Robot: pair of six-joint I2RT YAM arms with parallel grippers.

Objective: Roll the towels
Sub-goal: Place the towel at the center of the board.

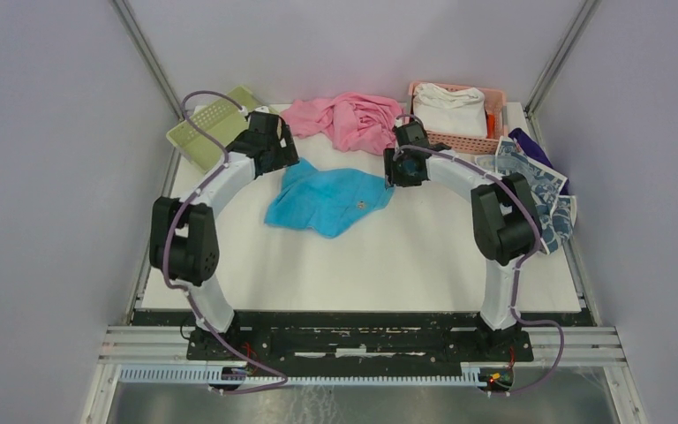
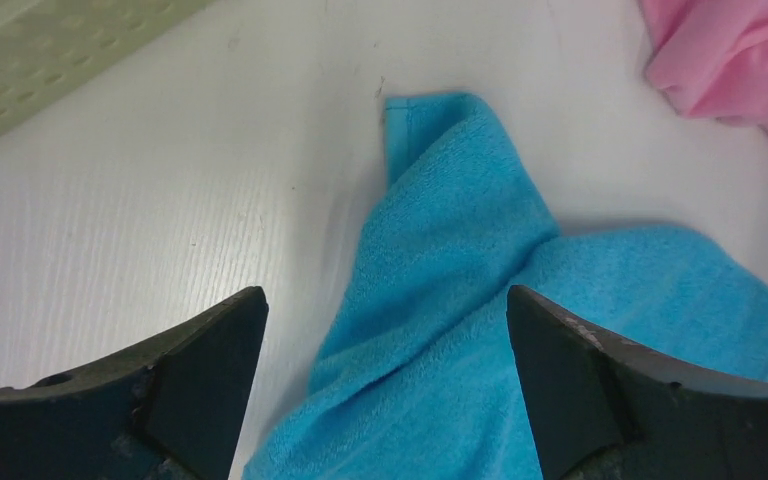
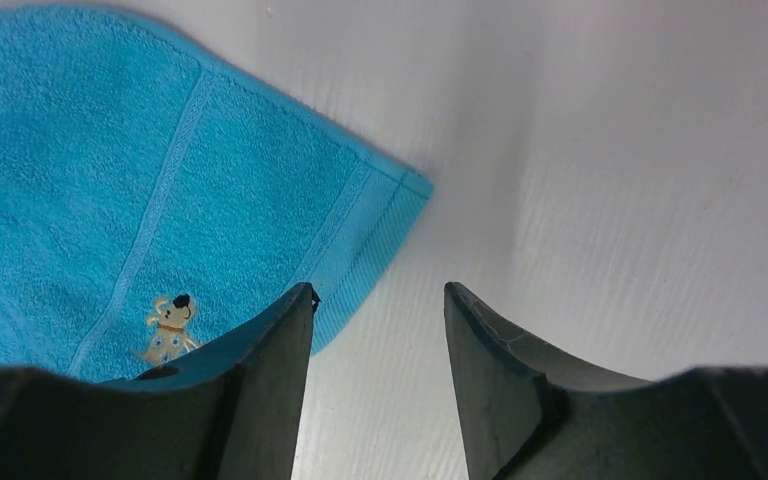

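Note:
A bright blue towel [image 1: 328, 199] lies crumpled and unrolled in the middle of the white table [image 1: 406, 265]. It has a small embroidered dog [image 3: 167, 328] near one corner. My left gripper [image 2: 387, 300] is open above the towel's far left part [image 2: 460, 260]. My right gripper [image 3: 378, 292] is open and empty just beside the towel's right corner [image 3: 390, 200]. A white towel with dark blue print [image 1: 534, 181] lies at the table's right edge, partly behind my right arm. The cream "RABBIT" towel is not in view.
A large pink cloth [image 1: 353, 119] is bunched at the back middle; its edge shows in the left wrist view [image 2: 740, 60]. A pink basket [image 1: 472, 141] holding a white cloth [image 1: 448, 106] stands at the back right. A green basket [image 1: 212, 124] stands at the back left.

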